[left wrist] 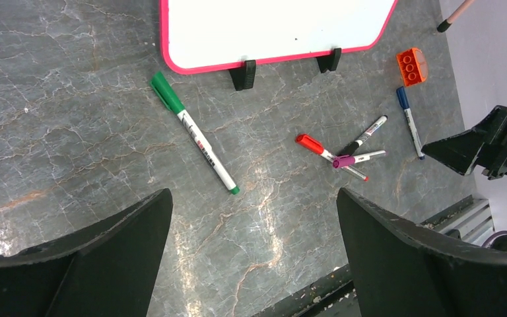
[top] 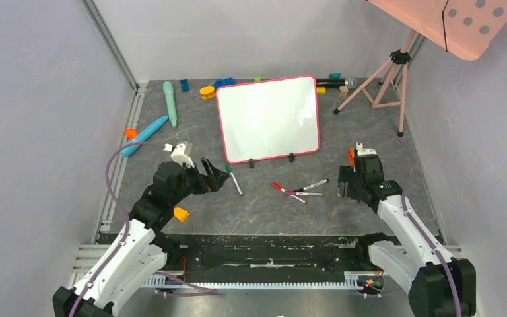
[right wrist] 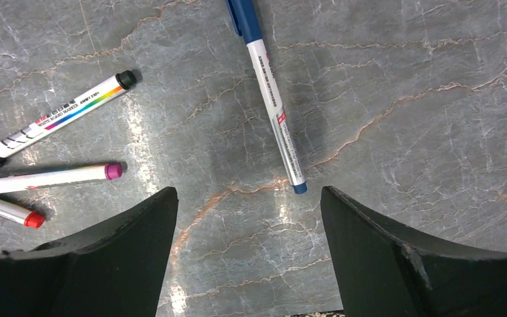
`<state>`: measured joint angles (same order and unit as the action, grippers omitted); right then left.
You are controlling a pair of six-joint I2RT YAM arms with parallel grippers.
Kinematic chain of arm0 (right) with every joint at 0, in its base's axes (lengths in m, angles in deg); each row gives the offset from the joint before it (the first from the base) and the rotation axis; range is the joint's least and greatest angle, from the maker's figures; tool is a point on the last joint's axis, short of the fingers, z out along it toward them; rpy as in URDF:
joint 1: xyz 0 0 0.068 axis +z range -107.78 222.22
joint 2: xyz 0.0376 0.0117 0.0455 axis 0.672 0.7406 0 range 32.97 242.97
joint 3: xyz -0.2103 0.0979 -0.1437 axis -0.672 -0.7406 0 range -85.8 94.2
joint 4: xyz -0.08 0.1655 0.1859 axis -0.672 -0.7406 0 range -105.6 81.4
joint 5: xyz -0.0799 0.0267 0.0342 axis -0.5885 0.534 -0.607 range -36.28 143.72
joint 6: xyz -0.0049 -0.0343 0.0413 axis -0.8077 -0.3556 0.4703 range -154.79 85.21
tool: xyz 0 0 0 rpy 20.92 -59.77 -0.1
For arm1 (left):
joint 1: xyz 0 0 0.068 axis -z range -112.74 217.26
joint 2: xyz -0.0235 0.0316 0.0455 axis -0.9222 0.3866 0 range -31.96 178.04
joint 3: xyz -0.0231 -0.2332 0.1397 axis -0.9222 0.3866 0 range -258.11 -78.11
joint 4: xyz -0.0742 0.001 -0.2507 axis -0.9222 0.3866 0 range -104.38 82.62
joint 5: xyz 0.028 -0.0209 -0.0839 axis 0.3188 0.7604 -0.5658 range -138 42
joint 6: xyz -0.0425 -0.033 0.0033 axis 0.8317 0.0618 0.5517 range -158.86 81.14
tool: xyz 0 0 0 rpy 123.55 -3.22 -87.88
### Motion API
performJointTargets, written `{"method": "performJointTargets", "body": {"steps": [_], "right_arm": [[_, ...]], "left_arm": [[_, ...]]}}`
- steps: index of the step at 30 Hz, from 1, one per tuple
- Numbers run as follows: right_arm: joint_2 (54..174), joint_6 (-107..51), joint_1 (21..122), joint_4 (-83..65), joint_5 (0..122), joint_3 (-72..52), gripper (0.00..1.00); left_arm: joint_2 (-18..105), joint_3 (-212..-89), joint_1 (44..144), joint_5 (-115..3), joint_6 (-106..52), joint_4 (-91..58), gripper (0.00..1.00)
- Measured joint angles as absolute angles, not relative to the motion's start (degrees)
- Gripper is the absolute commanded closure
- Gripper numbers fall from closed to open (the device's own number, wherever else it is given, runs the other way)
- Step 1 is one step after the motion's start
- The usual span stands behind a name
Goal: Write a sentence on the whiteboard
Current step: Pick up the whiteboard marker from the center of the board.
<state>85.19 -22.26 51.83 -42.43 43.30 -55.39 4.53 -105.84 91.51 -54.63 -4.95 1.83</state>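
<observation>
**Blank Board, Pens Waiting**

The whiteboard (top: 267, 119) stands near the far edge of the table (top: 257, 214), about the middle. It is propped up on two black feet so its white face looks toward the arms. No words are on it yet.

The pens lie flat in front of it, where the arms can reach. The right gripper (right wrist: 247, 191) hangs over the blue marker (right wrist: 274, 99), fingers wide apart and holding nothing. I think it is lined up to pick that pen. The left gripper (left wrist: 254, 191) is wide apart and empty too, close to the green marker (left wrist: 195, 135). A red marker (left wrist: 313, 145), a purple marker (left wrist: 366, 157) and a black marker (left wrist: 371, 129) lie crossed between the arms.
</observation>
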Motion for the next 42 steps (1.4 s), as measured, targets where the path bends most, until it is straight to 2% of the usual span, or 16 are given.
{"method": "performJointTargets", "body": {"steps": [8,12,20,23,26,30,38,42], "right_arm": [[88.5,-22.9,51.9,-41.3,41.4,-55.4,0.23],[91.0,-23.5,51.8,-39.7,40.6,-55.4,0.37],[97.8,-25.0,48.7,-36.9,42.1,-55.2,0.45],[100.8,-25.0,47.0,-36.3,43.5,-54.3,0.51],[103.8,-24.9,46.1,-35.5,45.1,-53.0,0.68],[106.3,-24.8,46.1,-34.7,46.6,-51.8,1.00],[104.4,-24.4,45.8,-36.7,49.8,-50.1,1.00],[100.9,-24.4,45.8,-39.2,56.0,-46.5,1.00]], "left_arm": [[4.5,-105.8,91.5,-54.6,-5.8,1.7,0.00],[4.6,-105.8,91.6,-54.6,-6.2,1.8,0.00],[5.5,-105.9,94.1,-54.4,-9.7,2.6,0.00],[5.5,-106.4,94.7,-53.8,-11.2,3.6,0.00],[5.6,-107.4,95.1,-52.7,-11.8,4.5,0.00],[6.2,-108.8,95.3,-53.3,-13.9,5.3,0.00],[13.0,-113.0,95.4,-61.2,-16.8,3.8,0.00],[17.6,-115.1,95.4,-68.2,-18.5,-0.4,0.00]]}}
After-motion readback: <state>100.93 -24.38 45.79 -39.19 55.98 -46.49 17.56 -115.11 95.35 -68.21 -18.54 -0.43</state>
